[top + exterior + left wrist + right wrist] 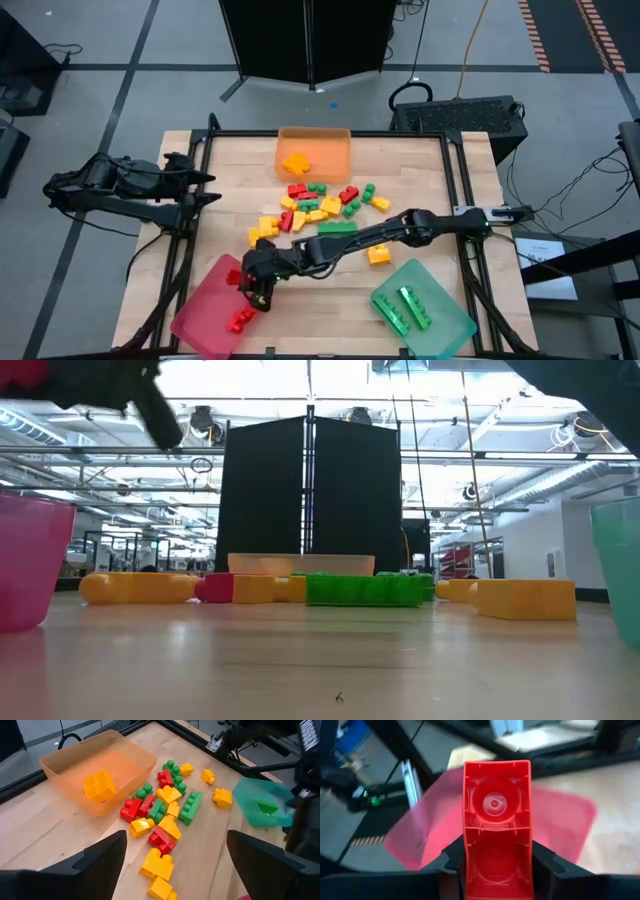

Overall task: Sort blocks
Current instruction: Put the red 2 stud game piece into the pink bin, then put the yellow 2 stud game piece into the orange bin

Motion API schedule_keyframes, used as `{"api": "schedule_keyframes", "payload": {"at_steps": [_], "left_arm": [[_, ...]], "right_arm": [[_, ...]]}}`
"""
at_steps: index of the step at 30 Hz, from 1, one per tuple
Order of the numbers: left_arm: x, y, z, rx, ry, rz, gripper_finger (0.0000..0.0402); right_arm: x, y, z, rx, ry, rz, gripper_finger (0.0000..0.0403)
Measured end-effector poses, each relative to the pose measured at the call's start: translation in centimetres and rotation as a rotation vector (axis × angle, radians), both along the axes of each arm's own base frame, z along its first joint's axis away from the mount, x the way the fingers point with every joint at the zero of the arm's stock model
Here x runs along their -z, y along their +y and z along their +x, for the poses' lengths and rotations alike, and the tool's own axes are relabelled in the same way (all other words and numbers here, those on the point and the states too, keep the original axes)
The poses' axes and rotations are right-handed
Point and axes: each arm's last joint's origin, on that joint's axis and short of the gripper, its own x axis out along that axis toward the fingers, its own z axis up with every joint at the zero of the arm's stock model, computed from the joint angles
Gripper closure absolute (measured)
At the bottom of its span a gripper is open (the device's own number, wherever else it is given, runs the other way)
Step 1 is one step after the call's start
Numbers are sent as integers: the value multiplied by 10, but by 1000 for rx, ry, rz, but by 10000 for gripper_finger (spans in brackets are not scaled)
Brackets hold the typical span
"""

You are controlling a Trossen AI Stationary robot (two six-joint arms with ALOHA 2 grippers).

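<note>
Loose blocks (320, 205) mid-table; one tray (314, 152) behind; two trays (210, 315) (425, 312) in front

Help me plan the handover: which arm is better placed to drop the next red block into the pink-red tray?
Right. Its pincer is shut on a red block above the pink-red tray. The left pincer waits open at the table's left edge, empty.

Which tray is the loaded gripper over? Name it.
The pink-red tray, at the table's near left corner. The right gripper holds a red block above it; the orange tray and teal-green tray are elsewhere.
</note>
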Motion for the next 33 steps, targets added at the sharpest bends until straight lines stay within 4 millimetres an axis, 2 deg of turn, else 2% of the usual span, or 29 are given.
{"api": "schedule_keyframes", "payload": {"at_steps": [6,10,12,18,23,25,27,31,33], "left_arm": [[0,0,0,-1,0,-2,56],[0,0,0,-2,0,-3,56],[0,0,0,-2,0,-4,56],[0,0,0,-3,-1,-5,56],[0,0,0,-3,0,-5,56],[0,0,0,-2,0,-4,56],[0,0,0,-2,0,-4,56],[0,0,0,-2,0,-4,56],[0,0,0,3,1,-8,56]], "right_arm": [[30,6,2,-80,87,18,287],[33,6,1,-90,108,11,287],[33,7,1,-104,106,20,262],[32,6,2,-102,94,25,143],[26,3,0,-92,110,36,117],[12,-3,-4,-85,123,27,117],[-11,-13,-16,-71,178,-4,118],[-75,-32,-66,-9,359,-90,118],[-91,-38,-96,18,525,-148,118]]}}
